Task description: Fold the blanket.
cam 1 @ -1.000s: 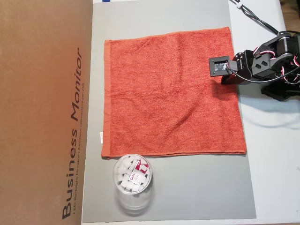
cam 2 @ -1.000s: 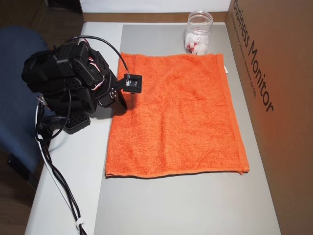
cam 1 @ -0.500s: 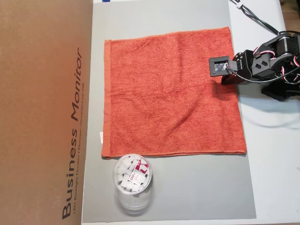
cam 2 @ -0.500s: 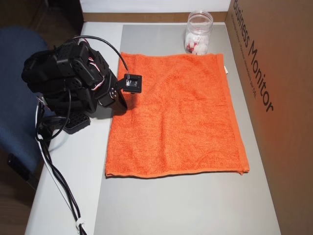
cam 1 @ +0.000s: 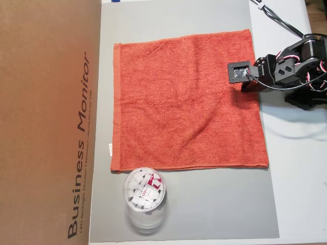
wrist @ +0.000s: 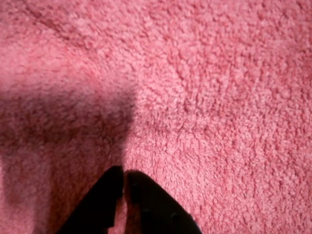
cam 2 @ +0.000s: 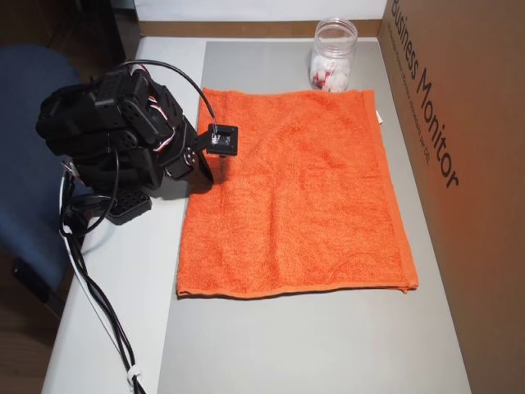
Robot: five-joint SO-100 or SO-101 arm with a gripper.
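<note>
Nothing is changing across the last second: the arm is sitting exactly as before, and the blanket [cam 1: 189, 102] is lying flat and unfolded on the worktop [cam 1: 214, 204]. In an overhead view the gripper [wrist: 124, 187] is poised over the blanket's 3 o'clock edge. In the wrist view the jaws are nearly closed, tips almost touching, apparently holding nothing, though shadow is obscuring them. The jar [cam 1: 144, 196] is standing at the blanket's 7 o'clock corner. No fold is under way yet.
</note>
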